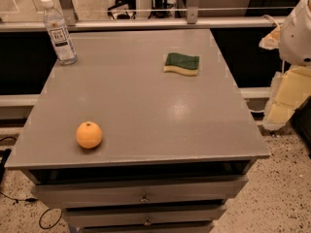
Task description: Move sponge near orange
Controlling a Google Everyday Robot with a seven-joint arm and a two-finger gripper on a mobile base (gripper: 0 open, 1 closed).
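Note:
The sponge (181,63), dark green on top with a pale yellow layer below, lies flat on the grey cabinet top (146,106) at the far right. The orange (89,134) sits near the front left edge of the same top. They are far apart, on a diagonal. My gripper (284,101) hangs off the right side of the cabinet, below the white arm housing (296,30). It is well to the right of the sponge, off the cabinet top, and holds nothing that I can see.
A clear plastic water bottle (58,32) with a white cap stands upright at the far left corner. The cabinet has drawers (143,196) at the front. A rail and glass partition (146,18) run behind it. Speckled floor lies to the right.

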